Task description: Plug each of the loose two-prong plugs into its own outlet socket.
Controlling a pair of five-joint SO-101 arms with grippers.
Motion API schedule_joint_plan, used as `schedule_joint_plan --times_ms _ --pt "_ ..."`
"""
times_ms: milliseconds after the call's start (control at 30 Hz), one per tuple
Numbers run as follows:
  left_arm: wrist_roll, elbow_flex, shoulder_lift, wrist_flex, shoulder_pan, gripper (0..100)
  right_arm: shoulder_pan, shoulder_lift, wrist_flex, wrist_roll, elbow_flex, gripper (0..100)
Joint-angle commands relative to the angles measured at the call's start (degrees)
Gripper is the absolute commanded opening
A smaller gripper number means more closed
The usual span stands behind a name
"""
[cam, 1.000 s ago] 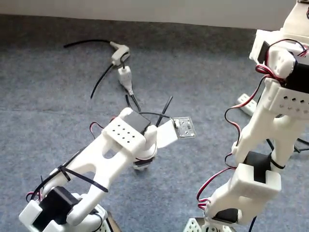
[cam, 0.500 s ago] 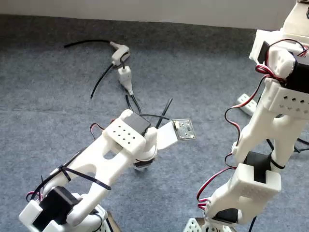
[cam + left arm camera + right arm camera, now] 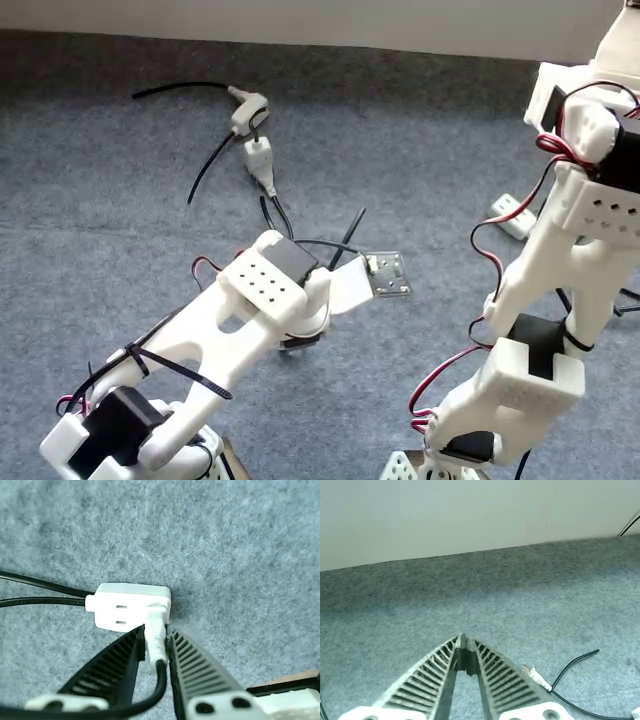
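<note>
Left gripper (image 3: pixel 155 631) fingers narrow, clamped on the white plug (image 3: pixel 156 647) from both sides, its black cord trailing out between them. Plug nose touches the right end of the white outlet block (image 3: pixel 125 599), which lies flat on the grey carpet (image 3: pixel 240 555) under the left arm (image 3: pixel 250 300), mid-scene. Two open slots show on the block's left part. Two black cords (image 3: pixel 40 594) leave the block's left end. Can't tell if the prongs are fully in.

Judged step: seating this plug. To do it well, push straight along the plug's axis, with no twist. The block is loose on the carpet and will likely slide left, so press down slightly or go slow. Hold by the plug body, not the cord. Release only once the plug sits flush.

Right gripper (image 3: pixel 465 650) is raised at right, fingers pressed together, holding nothing, so it could brace the block. Two more white connectors (image 3: pixel 256 150) lie beyond the left arm, close together. Another white socket piece (image 3: pixel 512 213) lies at right.
</note>
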State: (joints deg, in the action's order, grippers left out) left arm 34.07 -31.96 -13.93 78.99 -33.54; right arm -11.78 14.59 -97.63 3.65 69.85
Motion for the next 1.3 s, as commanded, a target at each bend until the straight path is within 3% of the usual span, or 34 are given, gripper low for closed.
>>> schedule_joint_plan --times_ms 0,100,333,533,833,1133,1267 --pt "0.88 -1.27 -0.22 -0.62 -0.31 1 -0.48 -0.31 -0.40 -0.44 2.68 0.8" --pt "4.40 -2.77 -0.22 -0.62 -0.22 1 -0.48 -0.31 -0.40 -0.44 2.68 0.8" --pt "4.48 -3.03 -0.22 -2.20 -0.22 1 -0.48 -0.31 -0.40 -0.44 2.68 0.8" --pt "6.86 -3.65 -0.13 -3.60 3.56 1 -0.48 -0.31 -0.40 -0.44 2.68 0.8" --pt "11.87 -10.42 -0.13 -11.60 8.13 1 -0.48 -0.13 -0.40 -0.44 2.68 0.8" --pt "15.21 -11.82 -0.13 -12.04 7.78 1 -0.48 -0.13 -0.40 -0.44 2.59 0.8" --pt "14.86 -9.19 -0.66 -12.04 8.22 12 -0.31 -0.13 -0.40 -0.44 2.59 0.8"
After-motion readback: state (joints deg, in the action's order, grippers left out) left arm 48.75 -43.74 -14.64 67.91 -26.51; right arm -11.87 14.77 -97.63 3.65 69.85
